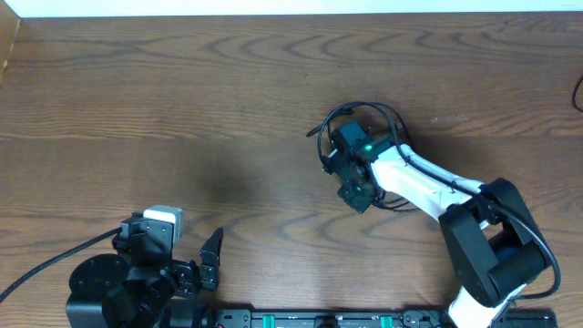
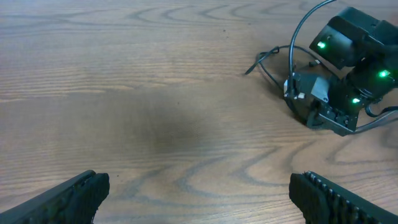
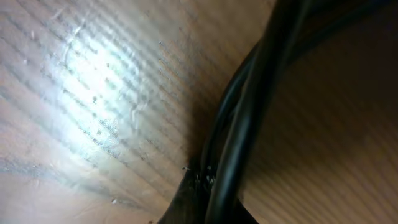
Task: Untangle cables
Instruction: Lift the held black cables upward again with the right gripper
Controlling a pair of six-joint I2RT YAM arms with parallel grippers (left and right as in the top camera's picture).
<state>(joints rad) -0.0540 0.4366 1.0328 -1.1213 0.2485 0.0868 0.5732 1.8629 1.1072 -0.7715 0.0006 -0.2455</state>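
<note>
Gripping hard here: my right tool [image 1: 332, 161] is clenched on the black cables [image 3: 247, 124]. They run straight out from its tips and loop over the desk [image 1: 182, 109] just beyond and around it. My left tool [image 2: 199, 188] hangs released, jaws spread wide above the desk, with the cables well ahead of it and off to its right.
</note>
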